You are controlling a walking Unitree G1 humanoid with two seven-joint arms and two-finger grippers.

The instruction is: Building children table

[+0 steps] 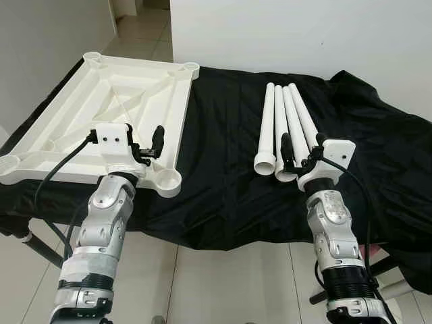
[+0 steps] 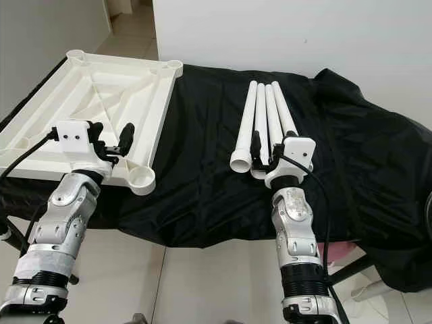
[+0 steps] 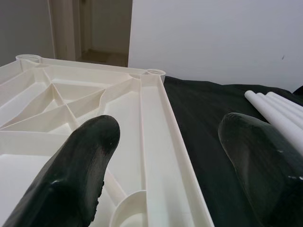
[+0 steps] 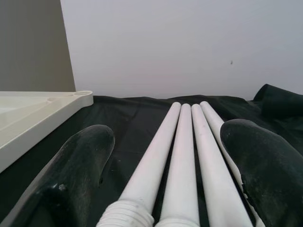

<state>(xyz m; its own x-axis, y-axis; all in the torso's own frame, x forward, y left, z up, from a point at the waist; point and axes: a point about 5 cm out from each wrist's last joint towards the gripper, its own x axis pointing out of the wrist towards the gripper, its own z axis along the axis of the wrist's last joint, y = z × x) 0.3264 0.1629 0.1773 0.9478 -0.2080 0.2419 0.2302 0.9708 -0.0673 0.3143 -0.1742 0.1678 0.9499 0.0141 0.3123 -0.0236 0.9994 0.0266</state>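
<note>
A white plastic tabletop lies upside down on the left of the black cloth, ribs up, with a round leg socket at its near right corner. Several white tube legs lie side by side on the right, their threaded ends toward me. My left gripper is open just above the tabletop's near right part, short of that socket. Over the near ends of the legs, my right gripper hovers open, its fingers straddling the bundle without holding anything.
A black cloth covers the work table and hangs over its front edge. A white wall stands close behind, with a doorway and tiled floor at the far left. Bare cloth separates the tabletop from the legs.
</note>
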